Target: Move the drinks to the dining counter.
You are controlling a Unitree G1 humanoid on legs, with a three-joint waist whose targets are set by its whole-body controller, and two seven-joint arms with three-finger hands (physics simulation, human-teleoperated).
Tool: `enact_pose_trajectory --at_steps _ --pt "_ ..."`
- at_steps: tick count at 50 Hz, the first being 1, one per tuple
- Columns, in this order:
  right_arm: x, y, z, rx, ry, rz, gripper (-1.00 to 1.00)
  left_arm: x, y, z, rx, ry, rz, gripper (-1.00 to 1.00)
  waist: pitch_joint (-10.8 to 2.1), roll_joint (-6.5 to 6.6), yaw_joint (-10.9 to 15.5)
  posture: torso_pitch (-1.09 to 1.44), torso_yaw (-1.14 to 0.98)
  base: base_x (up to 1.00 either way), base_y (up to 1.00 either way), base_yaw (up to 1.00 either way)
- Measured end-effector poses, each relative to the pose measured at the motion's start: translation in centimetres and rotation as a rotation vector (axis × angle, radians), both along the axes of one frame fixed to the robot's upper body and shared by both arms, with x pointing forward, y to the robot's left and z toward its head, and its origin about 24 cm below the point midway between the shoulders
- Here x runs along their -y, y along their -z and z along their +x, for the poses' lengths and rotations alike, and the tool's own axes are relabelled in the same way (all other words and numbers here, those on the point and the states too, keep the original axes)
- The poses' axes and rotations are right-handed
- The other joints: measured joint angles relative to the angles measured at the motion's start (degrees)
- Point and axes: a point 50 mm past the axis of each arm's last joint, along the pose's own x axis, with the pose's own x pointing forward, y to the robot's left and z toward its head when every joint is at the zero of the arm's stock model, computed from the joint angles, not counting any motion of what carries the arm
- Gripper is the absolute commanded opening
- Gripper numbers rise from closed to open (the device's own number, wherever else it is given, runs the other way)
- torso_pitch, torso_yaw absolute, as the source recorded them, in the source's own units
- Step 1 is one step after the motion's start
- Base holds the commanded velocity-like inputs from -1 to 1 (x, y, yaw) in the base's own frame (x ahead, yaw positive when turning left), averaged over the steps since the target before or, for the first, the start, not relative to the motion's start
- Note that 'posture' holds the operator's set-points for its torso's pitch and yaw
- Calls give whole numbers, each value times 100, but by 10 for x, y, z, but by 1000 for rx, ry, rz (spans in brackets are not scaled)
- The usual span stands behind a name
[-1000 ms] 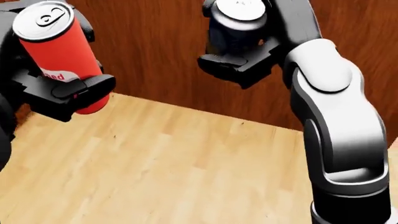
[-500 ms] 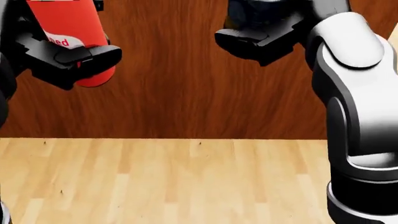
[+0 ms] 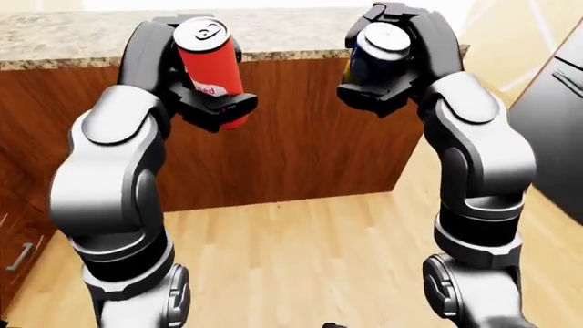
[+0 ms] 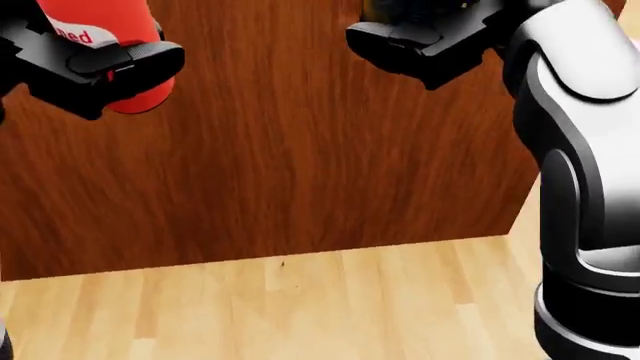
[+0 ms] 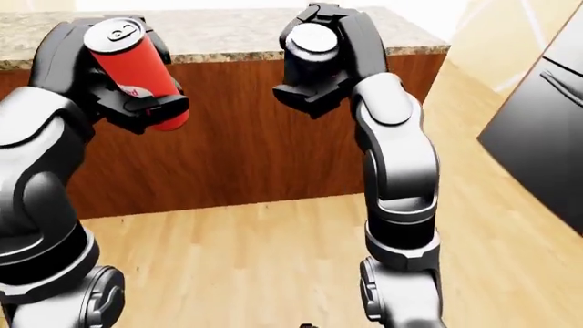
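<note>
My left hand [image 3: 202, 102] is shut on a red can [image 3: 211, 65] with a silver top, held upright at chest height. The right hand [image 3: 383, 85] is shut on a dark blue can [image 3: 374, 58], also upright. Both cans hang in the air before the dining counter [image 3: 82, 41], a granite-topped unit with a brown wood face, and stand about level with its top. In the head view only the red can's bottom [image 4: 120, 45] and the dark fingers [image 4: 420, 41] of the right hand show at the top edge.
The counter's wood face [image 4: 300, 150] fills the head view above a light wood floor [image 4: 300, 307]. A dark steel appliance [image 5: 538, 130] stands at the right. A wood cabinet with a handle [image 3: 18, 256] shows at the lower left.
The whole picture has shifted: the camera has moved toward the counter, whose wood face now fills more of the head view. Both cans stay gripped and sit higher in frame.
</note>
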Motion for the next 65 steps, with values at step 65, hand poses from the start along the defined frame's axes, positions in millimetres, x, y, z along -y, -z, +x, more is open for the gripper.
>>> enact_pose_trajectory --at_steps 65 --pt "3 -11 -7 75 21 -12 -100 5 -10 -7 40 47 13 -100 -229 98 104 0 0 28 -1 8"
